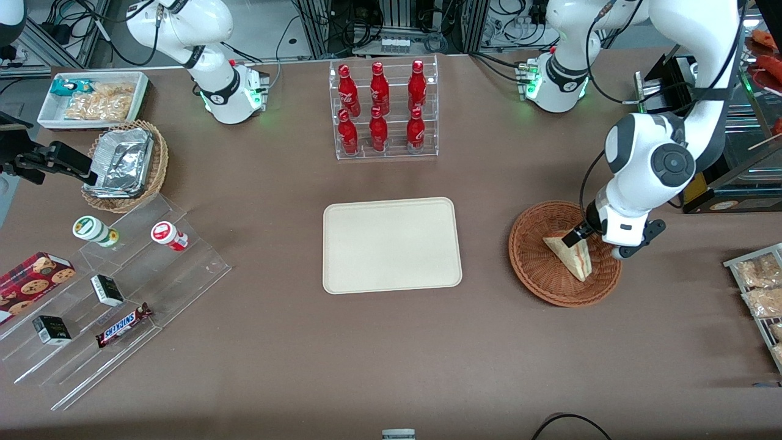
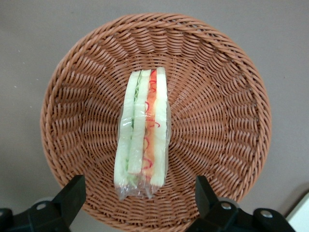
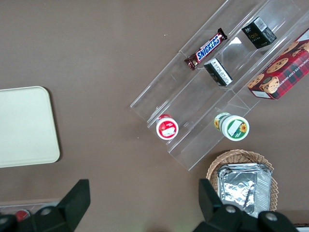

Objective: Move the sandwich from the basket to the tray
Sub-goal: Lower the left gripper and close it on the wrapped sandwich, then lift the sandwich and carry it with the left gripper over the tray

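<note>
The sandwich (image 1: 573, 256) is a plastic-wrapped wedge of pale bread with red and green filling, lying in the round reddish-brown wicker basket (image 1: 534, 269) toward the working arm's end of the table. In the left wrist view the sandwich (image 2: 143, 125) lies on its edge in the middle of the basket (image 2: 231, 77). My left gripper (image 1: 578, 234) hangs low over the basket, open. Its black fingers (image 2: 72, 193) stand wide on either side of one end of the sandwich, apart from it; the gripper (image 2: 139, 187) holds nothing. The cream-beige tray (image 1: 391, 244) lies flat at the table's middle, bare.
A clear rack of red bottles (image 1: 383, 110) stands farther from the camera than the tray. A stepped acrylic shelf with snacks (image 1: 110, 299), a tan basket of foil containers (image 1: 125, 165) and a white bin (image 1: 91, 98) lie toward the parked arm's end. A wire rack of packets (image 1: 757, 287) lies beside the basket.
</note>
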Robot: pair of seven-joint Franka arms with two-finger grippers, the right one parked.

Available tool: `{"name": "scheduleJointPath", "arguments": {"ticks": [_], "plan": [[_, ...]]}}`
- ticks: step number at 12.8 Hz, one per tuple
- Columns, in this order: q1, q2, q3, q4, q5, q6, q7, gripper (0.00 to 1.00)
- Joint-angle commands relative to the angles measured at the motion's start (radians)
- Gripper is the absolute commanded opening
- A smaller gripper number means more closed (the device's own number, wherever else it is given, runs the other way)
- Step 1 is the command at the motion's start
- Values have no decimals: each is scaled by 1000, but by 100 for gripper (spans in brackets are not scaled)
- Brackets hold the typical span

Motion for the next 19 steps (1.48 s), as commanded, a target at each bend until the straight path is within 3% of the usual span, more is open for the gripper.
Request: {"name": "scheduleJointPath", "arguments": {"ticks": [1, 3, 4, 5, 6, 7, 9, 12, 15, 19], "plan": [[0, 46, 0, -9, 6, 59, -26, 100], [3, 85, 0, -8, 6, 88, -23, 100], [4, 100, 0, -6, 6, 96, -20, 94], [4, 105, 0, -6, 6, 96, -20, 63], [6, 103, 0, -8, 7, 90, -9, 24], [4, 99, 2, -6, 9, 82, 26, 9], [4, 80, 2, 4, 9, 33, 101, 3], [-9, 53, -4, 78, 18, -94, 154, 3], [-116, 62, -14, 232, 30, -293, 157, 7], [-307, 204, -15, 473, 69, -423, 218, 9]]}}
